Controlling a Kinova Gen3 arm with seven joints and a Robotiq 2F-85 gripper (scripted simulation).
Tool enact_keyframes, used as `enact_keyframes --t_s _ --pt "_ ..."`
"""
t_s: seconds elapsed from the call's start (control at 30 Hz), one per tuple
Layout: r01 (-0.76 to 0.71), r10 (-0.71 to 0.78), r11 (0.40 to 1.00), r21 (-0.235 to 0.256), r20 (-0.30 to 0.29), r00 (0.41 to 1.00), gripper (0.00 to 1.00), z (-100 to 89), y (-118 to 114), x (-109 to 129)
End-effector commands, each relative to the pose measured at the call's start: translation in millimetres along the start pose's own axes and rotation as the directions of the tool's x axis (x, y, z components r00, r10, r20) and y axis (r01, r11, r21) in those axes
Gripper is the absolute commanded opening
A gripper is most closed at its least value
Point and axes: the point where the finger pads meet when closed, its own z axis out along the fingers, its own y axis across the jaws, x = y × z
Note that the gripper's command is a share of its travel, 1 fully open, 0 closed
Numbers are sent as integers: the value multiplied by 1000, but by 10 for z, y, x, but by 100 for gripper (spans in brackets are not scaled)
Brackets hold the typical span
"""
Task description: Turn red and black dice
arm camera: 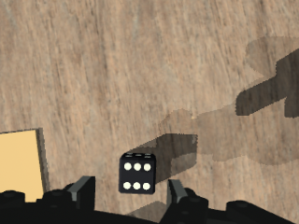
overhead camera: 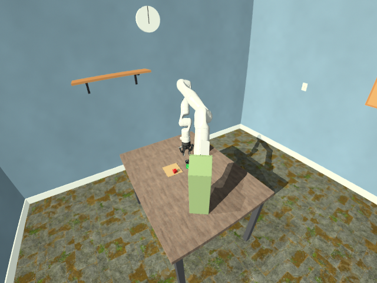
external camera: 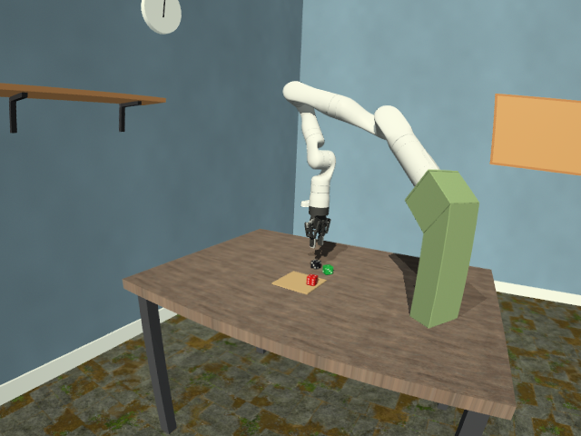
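The black die [arm camera: 136, 173] lies on the bare table beside the tan mat [arm camera: 19, 165] and shows six pips on top in the wrist view. It also shows in the exterior view [external camera: 315, 263]. My gripper [external camera: 316, 242] hangs straight above it, fingers half open and empty, clear of the die; in the wrist view the fingers frame the die from above. The red die [external camera: 311, 280] sits on the mat [external camera: 298, 282] near its far right corner. The green die [external camera: 328, 269] lies on the table just off the mat, right of the black die.
The tall green block [external camera: 443, 248] that covers the arm's base stands on the table to the right. The table's far edge lies behind the gripper. The three dice lie close together.
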Motion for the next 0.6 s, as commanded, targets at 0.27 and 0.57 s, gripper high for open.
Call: enact_keyframes --t_s 0.27,0.57 --pt "0 0 1000 -3 3 1000 46 110 13 -14" --pt "0 0 1000 -3 3 1000 46 257 14 -17"
